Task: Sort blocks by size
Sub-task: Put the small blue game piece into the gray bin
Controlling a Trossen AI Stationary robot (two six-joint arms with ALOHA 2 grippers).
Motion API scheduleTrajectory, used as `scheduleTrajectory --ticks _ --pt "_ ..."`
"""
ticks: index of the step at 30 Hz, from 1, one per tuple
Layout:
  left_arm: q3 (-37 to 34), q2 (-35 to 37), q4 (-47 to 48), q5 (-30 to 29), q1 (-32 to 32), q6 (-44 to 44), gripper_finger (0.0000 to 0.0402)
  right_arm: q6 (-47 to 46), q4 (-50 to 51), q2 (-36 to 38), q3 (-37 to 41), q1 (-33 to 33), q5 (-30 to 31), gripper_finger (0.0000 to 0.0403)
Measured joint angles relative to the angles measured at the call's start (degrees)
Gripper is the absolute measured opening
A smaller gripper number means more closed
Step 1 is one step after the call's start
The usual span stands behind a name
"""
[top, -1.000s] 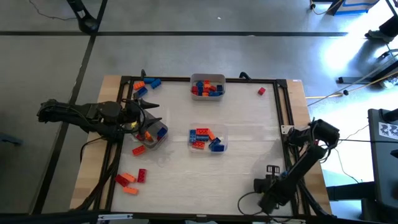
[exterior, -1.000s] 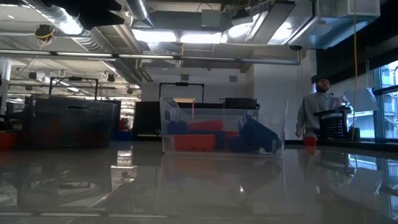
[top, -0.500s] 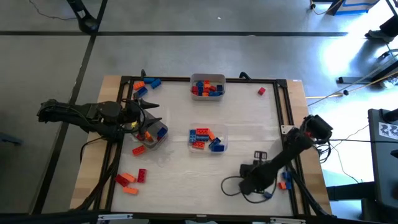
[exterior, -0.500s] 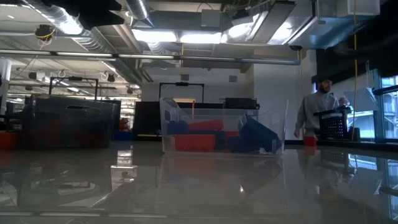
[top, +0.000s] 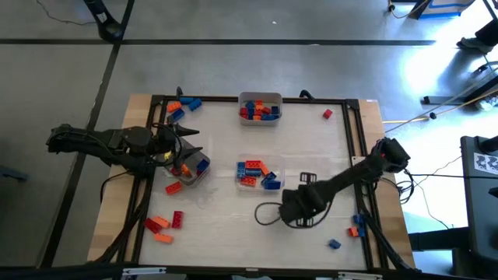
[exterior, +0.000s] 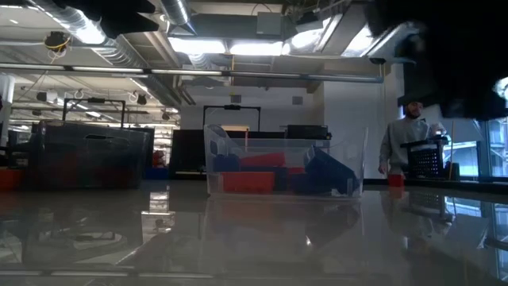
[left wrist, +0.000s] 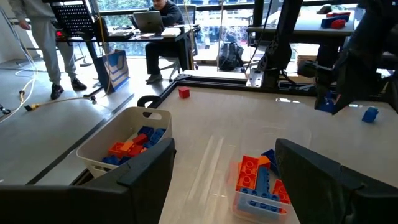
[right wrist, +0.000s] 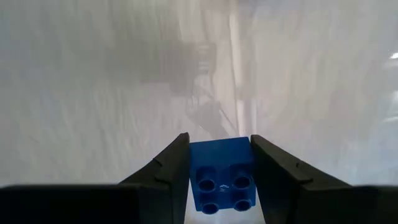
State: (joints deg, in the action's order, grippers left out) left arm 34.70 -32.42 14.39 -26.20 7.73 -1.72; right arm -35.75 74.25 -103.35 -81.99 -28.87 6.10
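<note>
The blocks are small studded bricks in red, orange and blue. Many lie in three trays: a far one [top: 259,107], a middle one [top: 259,173] and a left one [top: 192,166]. Loose ones lie at the far left [top: 183,106], the near left [top: 163,223] and the near right [top: 355,227]. A single red one [top: 327,114] lies at the far right. My right gripper [top: 299,208] is over the table just near and right of the middle tray, shut on a blue four-stud block [right wrist: 219,171]. My left gripper [left wrist: 224,180] stands open by the left tray, holding nothing. My right gripper pinches the blue block by two opposite side faces [right wrist: 194,168] between its two fingers. The fingers point down from above. The block's studded top faces up toward the wrist, and it sits level between the fingers, clear of the table top.
A black frame [top: 354,140] runs around the work area. A dark cable loop [top: 268,214] hangs beside my right gripper. In the low view the middle tray [exterior: 286,171] stands ahead and my right arm [exterior: 448,48] shows dark at the upper right. A person [exterior: 401,143] stands beyond the table.
My right gripper has swung from the table's near right corner toward the left and a little toward the far edge, closing on the middle tray. Its arm has come into the low view's upper right. My left arm has kept still.
</note>
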Motion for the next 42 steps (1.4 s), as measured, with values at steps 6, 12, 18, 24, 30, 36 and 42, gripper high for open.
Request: scheduleTrajectory --ticks 6,12,18,24,30,36,42 --pt "0.0 0.0 0.0 0.0 -0.01 -1.1 0.0265 4.23 4.49 0.0 -9.05 3.42 3.71 0.0139" --pt "0.0 0.02 0.0 0.0 -0.02 -1.32 0.0265 13.93 3.42 0.11 -15.09 8.32 13.55 0.0139" --pt "0.0 0.01 0.02 0.0 -0.01 -1.96 0.0265 26.6 -2.01 0.11 -15.0 17.89 15.84 0.0145" --pt "0.0 0.0 0.04 0.0 -0.01 -2.08 0.0265 37.64 -11.05 0.11 -13.49 29.7 17.27 0.0142" --pt "0.0 0.0 0.04 0.0 -0.02 -1.52 0.0265 44.38 -26.03 0.11 -9.64 42.11 12.05 0.0142" --pt "0.0 0.02 0.04 -0.02 0.0 -1.33 0.0265 44.77 -39.97 0.11 -3.54 51.97 7.18 0.0142" --pt "0.0 0.0 0.04 -0.02 -0.01 -1.36 0.0265 41.53 -53.41 0.11 3.47 57.88 3.26 0.0142"
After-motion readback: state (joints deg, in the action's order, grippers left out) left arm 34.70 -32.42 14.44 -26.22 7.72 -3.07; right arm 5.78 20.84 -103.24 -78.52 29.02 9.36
